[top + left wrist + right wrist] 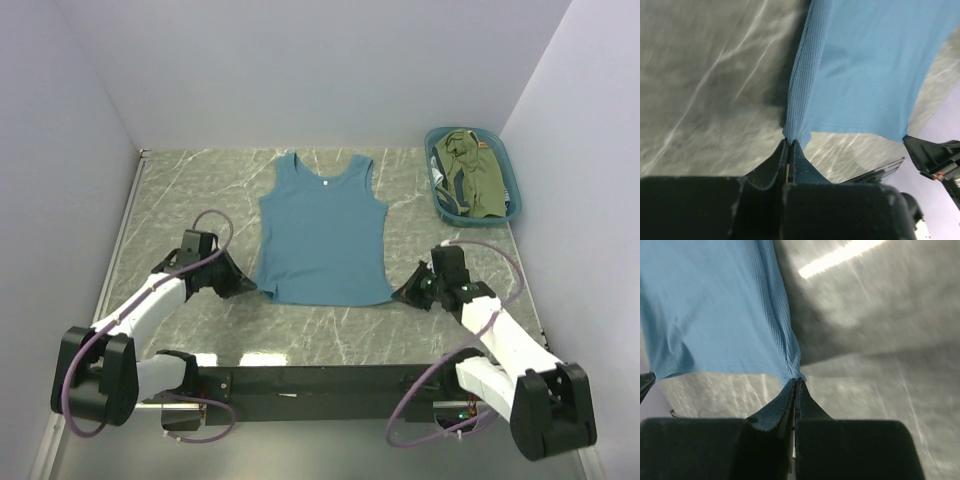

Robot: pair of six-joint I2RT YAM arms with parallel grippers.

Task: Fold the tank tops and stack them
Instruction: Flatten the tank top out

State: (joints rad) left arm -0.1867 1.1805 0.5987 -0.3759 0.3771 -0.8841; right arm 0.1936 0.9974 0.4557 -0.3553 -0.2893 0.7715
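The teal-blue tank top [322, 235] lies spread on the marble table, neck toward the far wall. My left gripper [256, 287] is shut on its bottom left hem corner; the left wrist view shows the ribbed cloth [805, 100] pinched at my gripper's tips [790, 142]. My right gripper [397, 293] is shut on the bottom right hem corner; the right wrist view shows the cloth [730, 315] pinched at its tips [796, 381]. The olive-green tank top [477, 176] lies crumpled in the basket. A bit of dark striped cloth [441, 170] peeks out beside it.
The teal plastic basket [508, 160] stands at the far right corner of the table. White walls close in the left, back and right sides. The black mounting rail [320, 385] runs along the near edge.
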